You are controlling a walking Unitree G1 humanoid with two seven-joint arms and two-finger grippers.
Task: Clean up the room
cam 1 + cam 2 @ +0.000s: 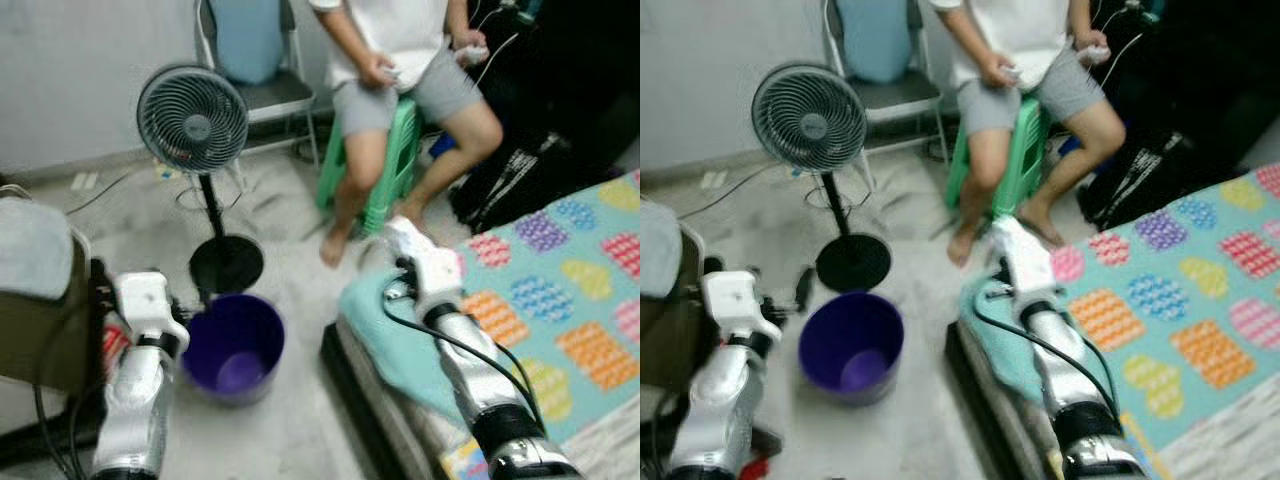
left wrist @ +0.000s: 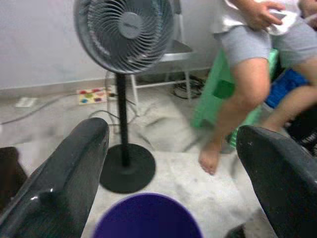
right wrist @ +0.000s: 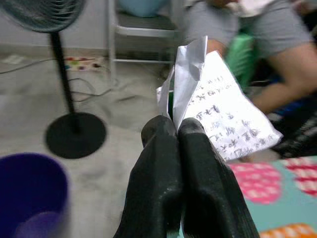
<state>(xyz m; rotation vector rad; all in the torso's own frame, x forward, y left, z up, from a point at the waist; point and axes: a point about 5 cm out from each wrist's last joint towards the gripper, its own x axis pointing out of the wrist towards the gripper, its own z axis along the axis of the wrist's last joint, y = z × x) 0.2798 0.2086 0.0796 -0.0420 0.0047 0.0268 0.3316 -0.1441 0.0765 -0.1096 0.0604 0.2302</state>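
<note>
The bed (image 1: 590,300) with its blue cover of colored hearts is on my right, and my right arm reaches out over its corner. A person (image 1: 400,60) sits on a green stool (image 1: 395,160) past the bed, bare feet on the gray floor (image 1: 290,420). A gray chair (image 1: 265,90) stands by the wall, and a dark fan (image 1: 192,118) on a pole with a round black foot stands in front of it. The purple bucket (image 1: 235,345) sits on the floor near the fan's foot, between my two arms. From my head the right gripper (image 3: 177,130) is a white blur, but my right wrist camera sees it well: my two black fingers (image 3: 158,163) are pressed tight together on a crumpled paper (image 3: 218,109) with printed words, held up in the air beside the bed, well apart from the bucket. My left gripper (image 2: 173,144) hangs well above and to the left of the bucket, fingers spread wide with nothing between them.
</note>
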